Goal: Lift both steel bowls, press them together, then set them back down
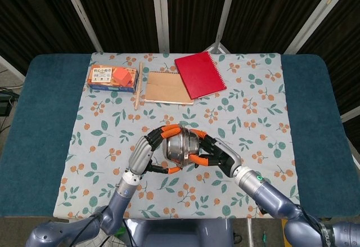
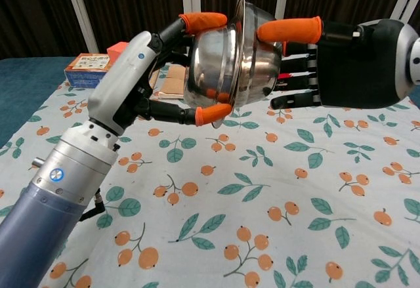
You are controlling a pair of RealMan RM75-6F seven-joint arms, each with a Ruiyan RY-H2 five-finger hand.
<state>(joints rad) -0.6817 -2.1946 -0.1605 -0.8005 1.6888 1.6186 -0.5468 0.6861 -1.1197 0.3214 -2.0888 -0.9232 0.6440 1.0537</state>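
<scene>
Two steel bowls are held in the air above the flowered cloth, rim against rim, forming one rounded shell. My left hand (image 2: 154,71) grips the left bowl (image 2: 210,68) with orange-tipped fingers over its top and under its bottom. My right hand (image 2: 348,61) grips the right bowl (image 2: 259,58) the same way from the other side. In the head view the joined bowls (image 1: 181,146) sit between the left hand (image 1: 147,152) and the right hand (image 1: 216,154), over the near middle of the table.
At the back of the cloth (image 1: 253,100) lie a red notebook (image 1: 199,73), a brown notebook (image 1: 166,87), a wooden stick (image 1: 138,85) and a small printed box (image 1: 112,77) with an orange block on it. Blue table edges flank the cloth.
</scene>
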